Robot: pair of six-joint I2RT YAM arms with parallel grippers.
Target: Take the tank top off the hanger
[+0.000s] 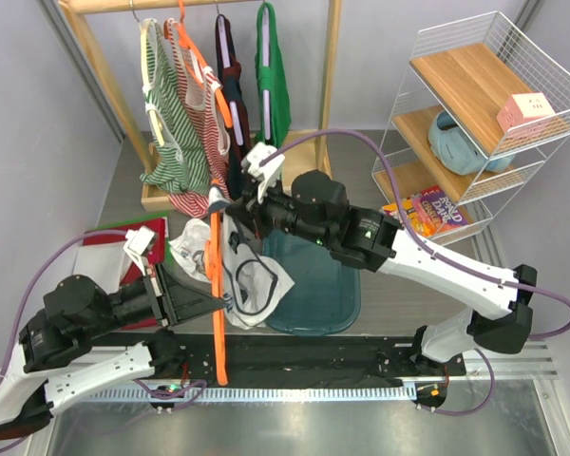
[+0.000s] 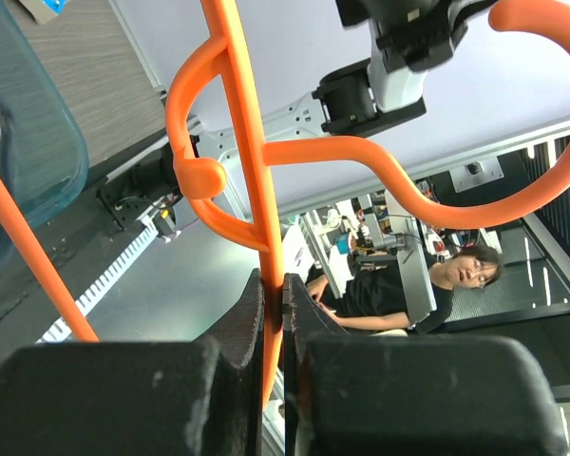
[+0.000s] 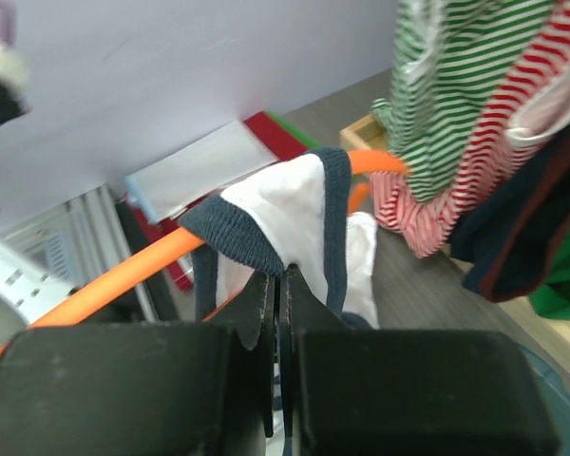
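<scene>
Left wrist view: left gripper (image 2: 274, 290) clamps the thin bright orange plastic hanger (image 2: 250, 161). The right gripper (image 3: 277, 285) pinches the navy-trimmed white tank top (image 3: 290, 204), which hangs near the table (image 1: 119, 195)'s near edge.

Top and right edges of left wrist view cutting off the hanger (image 2: 342, 152), tank top (image 1: 256, 275) print unreadable among folds, pink box (image 1: 524, 111) markings too small
</scene>
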